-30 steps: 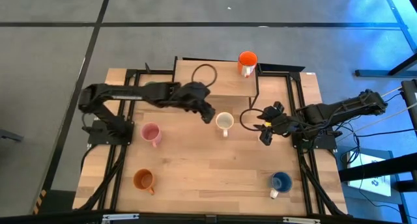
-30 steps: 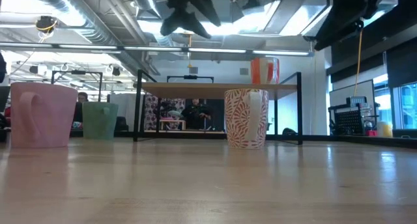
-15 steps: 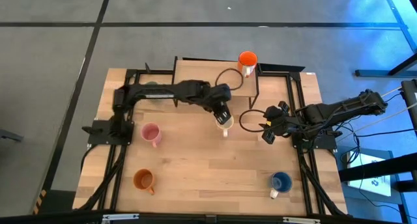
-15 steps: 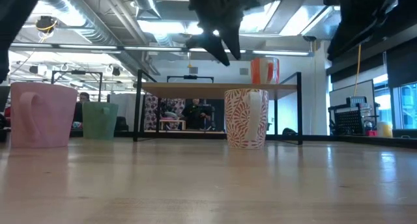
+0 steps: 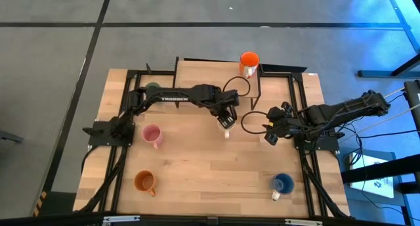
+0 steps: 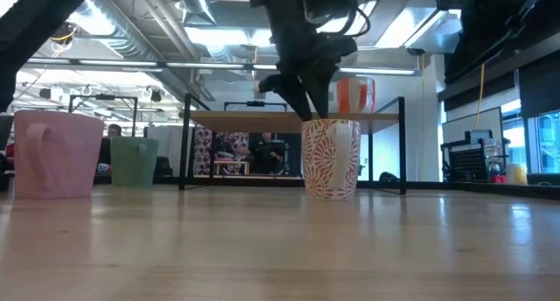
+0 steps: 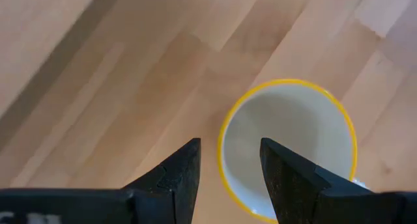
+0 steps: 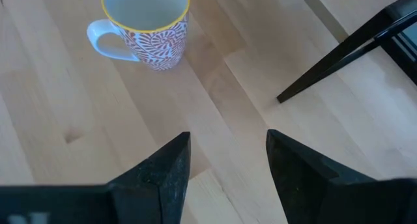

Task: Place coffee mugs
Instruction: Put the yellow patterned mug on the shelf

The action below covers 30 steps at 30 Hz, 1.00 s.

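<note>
The white mug (image 5: pixel 226 123), red-patterned with a yellow rim, stands on the table's middle (image 6: pixel 331 158). My left gripper (image 5: pixel 228 114) hangs open right over it, pointing down. In the left wrist view (image 7: pixel 229 149) one finger is over the mug's hollow and the other outside its rim (image 7: pixel 225 146). In the low view its tips (image 6: pixel 308 107) end just above the rim, apart from it. The pink mug (image 5: pixel 153 135), orange-brown mug (image 5: pixel 144 181) and blue mug (image 5: pixel 283 183) stand on the table. The orange-red mug (image 5: pixel 249 62) is on the shelf. The green mug (image 6: pixel 134 161) stands behind my left arm. My right gripper (image 5: pixel 268 133) waits open, right of the white mug (image 8: pixel 146 25).
A low wooden shelf (image 5: pixel 197 81) on black legs (image 8: pixel 332 55) stands at the table's far edge, right behind the white mug. Black cable loops hang from both wrists (image 5: pixel 249 121). Bare wood lies between the white mug and the near mugs.
My left arm has swung toward the table's right, from left of the white mug to right over it. It has also come down, so its fingertips now stand just above the mug's rim. The mugs have not moved.
</note>
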Each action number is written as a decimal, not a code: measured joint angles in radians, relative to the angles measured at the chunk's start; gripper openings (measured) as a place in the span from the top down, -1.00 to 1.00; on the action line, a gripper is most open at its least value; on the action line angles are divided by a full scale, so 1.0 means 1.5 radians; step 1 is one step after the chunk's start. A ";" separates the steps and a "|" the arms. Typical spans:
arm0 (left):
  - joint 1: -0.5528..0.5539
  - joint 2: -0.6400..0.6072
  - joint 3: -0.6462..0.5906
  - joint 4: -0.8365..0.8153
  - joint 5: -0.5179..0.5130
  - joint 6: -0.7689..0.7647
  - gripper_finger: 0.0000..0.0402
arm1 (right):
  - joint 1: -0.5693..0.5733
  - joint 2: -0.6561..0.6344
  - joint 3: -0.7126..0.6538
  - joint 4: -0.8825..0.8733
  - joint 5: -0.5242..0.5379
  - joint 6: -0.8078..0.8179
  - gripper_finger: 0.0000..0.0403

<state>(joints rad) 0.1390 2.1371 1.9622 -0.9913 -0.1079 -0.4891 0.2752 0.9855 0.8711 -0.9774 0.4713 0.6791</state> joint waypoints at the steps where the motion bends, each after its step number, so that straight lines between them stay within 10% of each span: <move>1: 0.000 0.002 -0.002 0.000 0.005 -0.001 0.24 | 0.000 0.000 0.000 0.000 0.000 0.000 0.07; 13: -0.001 0.036 -0.016 0.013 -0.008 0.021 0.27 | 0.000 0.000 0.000 -0.015 0.000 -0.001 0.07; 30: -0.010 0.042 0.012 -0.015 0.006 0.089 0.90 | 0.000 -0.003 0.000 -0.029 0.002 -0.003 0.08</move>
<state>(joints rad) 0.1248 2.1999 1.9798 -1.0139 -0.0996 -0.3553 0.2752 0.9812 0.8715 -1.0205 0.4746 0.6739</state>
